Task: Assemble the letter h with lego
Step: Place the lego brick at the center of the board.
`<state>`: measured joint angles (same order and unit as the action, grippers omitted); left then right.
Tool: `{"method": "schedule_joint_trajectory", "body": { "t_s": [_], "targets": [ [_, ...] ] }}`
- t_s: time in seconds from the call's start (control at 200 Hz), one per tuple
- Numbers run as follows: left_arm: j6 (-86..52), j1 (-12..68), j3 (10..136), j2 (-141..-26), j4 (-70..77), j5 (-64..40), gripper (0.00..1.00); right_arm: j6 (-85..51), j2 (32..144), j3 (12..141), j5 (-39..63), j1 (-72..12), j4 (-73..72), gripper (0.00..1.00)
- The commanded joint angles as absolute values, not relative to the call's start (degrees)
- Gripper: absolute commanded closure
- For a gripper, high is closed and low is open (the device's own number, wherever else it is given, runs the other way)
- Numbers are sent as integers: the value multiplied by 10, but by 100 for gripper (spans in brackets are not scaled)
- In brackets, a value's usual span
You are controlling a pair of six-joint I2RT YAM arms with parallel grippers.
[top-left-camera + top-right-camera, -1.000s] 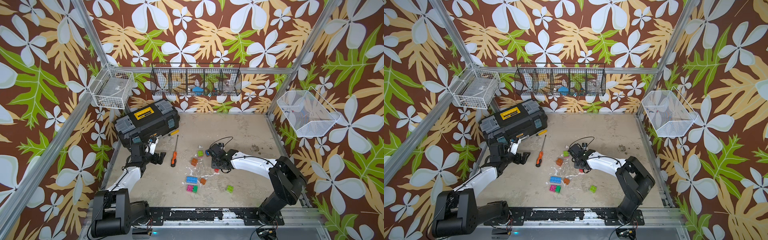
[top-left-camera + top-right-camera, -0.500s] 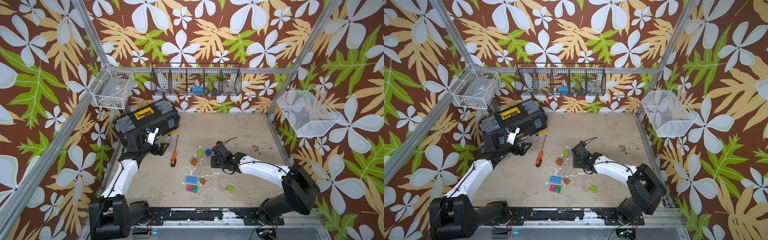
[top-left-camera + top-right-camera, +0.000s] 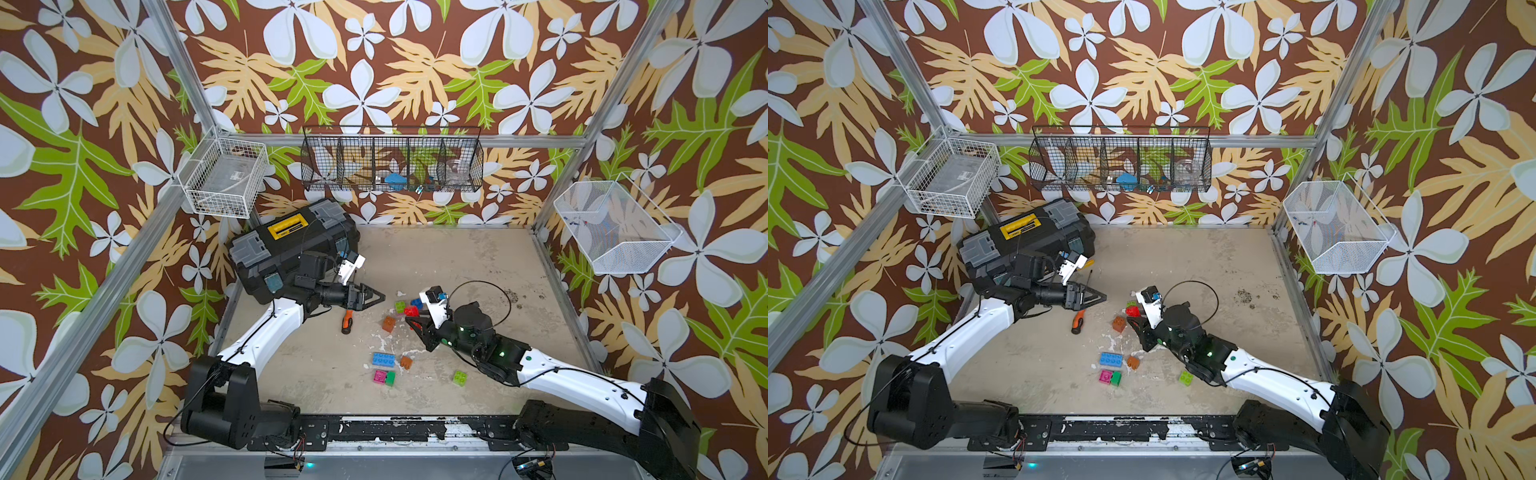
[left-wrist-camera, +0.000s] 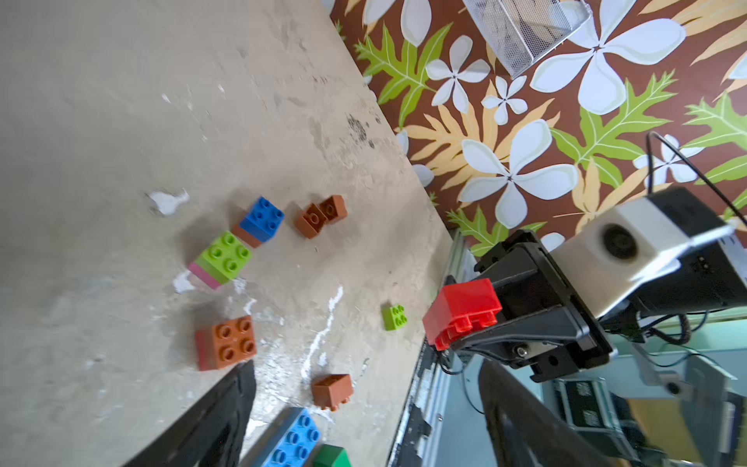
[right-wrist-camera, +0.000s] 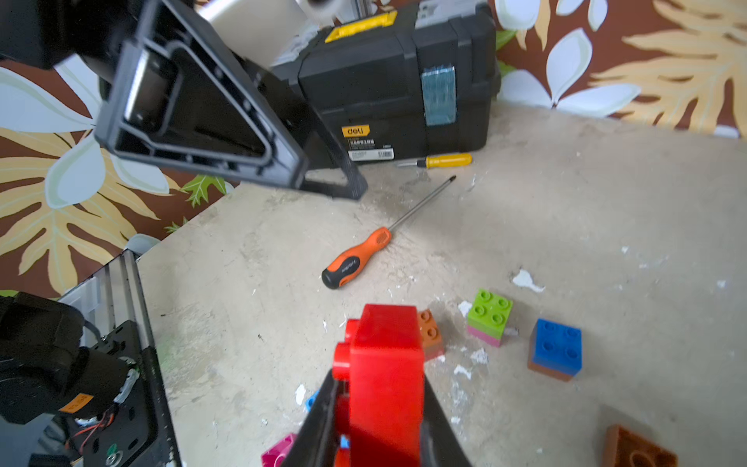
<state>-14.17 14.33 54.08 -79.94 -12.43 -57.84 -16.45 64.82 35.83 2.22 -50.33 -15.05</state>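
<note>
My right gripper (image 3: 409, 321) (image 5: 380, 388) is shut on a red lego brick (image 3: 411, 311) (image 3: 1133, 311) (image 4: 465, 313) (image 5: 384, 364) and holds it above the table, studs sideways. My left gripper (image 3: 380, 297) (image 3: 1100, 297) (image 4: 366, 380) hovers open and empty, pointing at the red brick from a short way off. Loose lego lies below: a green-on-pink stack (image 3: 400, 306), a blue-on-orange stack (image 3: 417, 302), an orange brick (image 3: 389, 323), a long blue brick (image 3: 384, 359), a small orange one (image 3: 406, 362), a pink and green pair (image 3: 384, 377), a light green brick (image 3: 459, 377). No letter h is in view.
A black toolbox (image 3: 291, 245) stands at the back left, behind my left arm. An orange-handled screwdriver (image 3: 346, 326) lies under the left gripper, and a yellow-handled one (image 5: 444, 160) by the toolbox. Wire baskets (image 3: 390, 164) hang on the walls.
My right gripper has shut on the red brick and lifted it. My left arm has risen and swung right from beside the toolbox until its gripper faces the brick.
</note>
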Motion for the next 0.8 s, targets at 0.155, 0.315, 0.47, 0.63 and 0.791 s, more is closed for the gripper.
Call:
{"method": "schedule_joint_trajectory", "body": {
  "t_s": [0.155, 0.315, 0.47, 0.63, 0.791],
  "targets": [
    [-212, 179, 548, -807, -104, -602, 12, -56, 718, 396, -93, -568, -200, 86],
    [-204, 196, 543, -799, -104, -585, 19, -68, 756, 419, -131, -585, -206, 87],
    [-198, 202, 535, -792, -102, -570, 24, -84, 765, 426, -139, -585, -217, 87],
    [-193, 210, 532, -790, -102, -576, 40, -88, 767, 430, -129, -587, -227, 87],
    [-191, 229, 533, -787, -103, -586, 47, -85, 772, 431, -134, -593, -235, 86]
  ]
}}
